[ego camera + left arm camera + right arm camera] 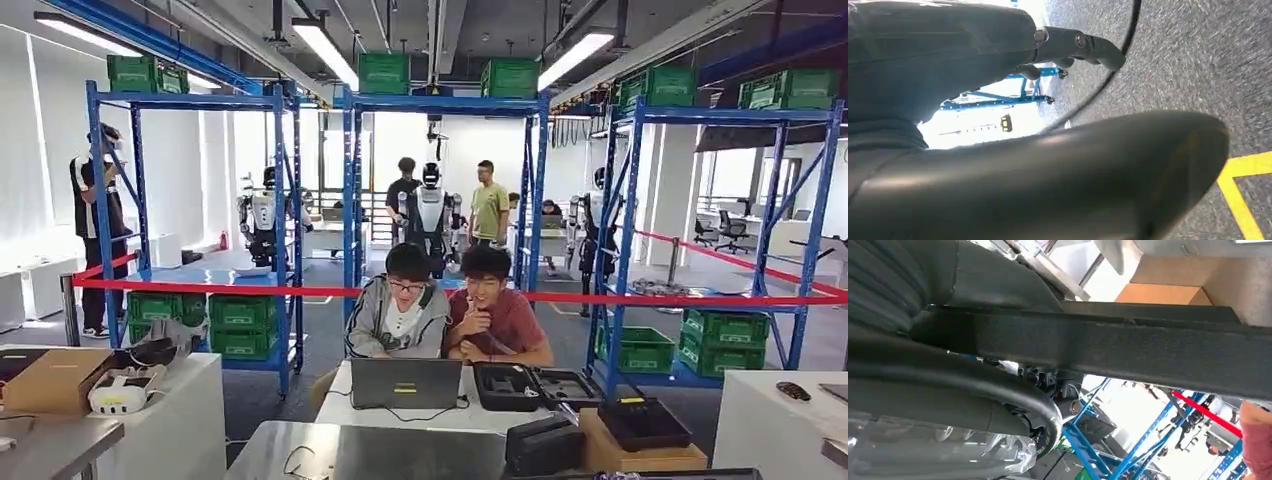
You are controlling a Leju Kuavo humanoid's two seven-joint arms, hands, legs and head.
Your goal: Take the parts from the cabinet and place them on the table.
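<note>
Steel, brushed and grey, makes the top of the table [400,450] nearest us in the head view, and behind it two people [400,305] sit close together at a laptop [405,383] with an open black case [505,385] just beside it. Blue racks [283,200] hold green crates [240,312] on their low and top shelves, and a red tape [250,290] runs across the room between them. On a white table to the left we see a cardboard box [55,380] touching a white headset [125,390]. The left wrist view gives us what the head view does not: the left hand [1038,170] hangs over grey carpet floor [1198,60], its dark fingers [1083,45] stretched well apart from the thick thumb with nothing between them. A yellow line [1243,170], a black cable [1128,45] and a blue frame on casters [998,97] lie on that floor. In the right wrist view the right hand [933,405] has a crinkled clear plastic bag [948,455] pressed against it. We cannot tell what the bag contains, nor whether the fingers are closed on it. A rough black bar [1123,350] crosses this view. Print on a looped black hose [1045,432] is too small for us to read.
</note>
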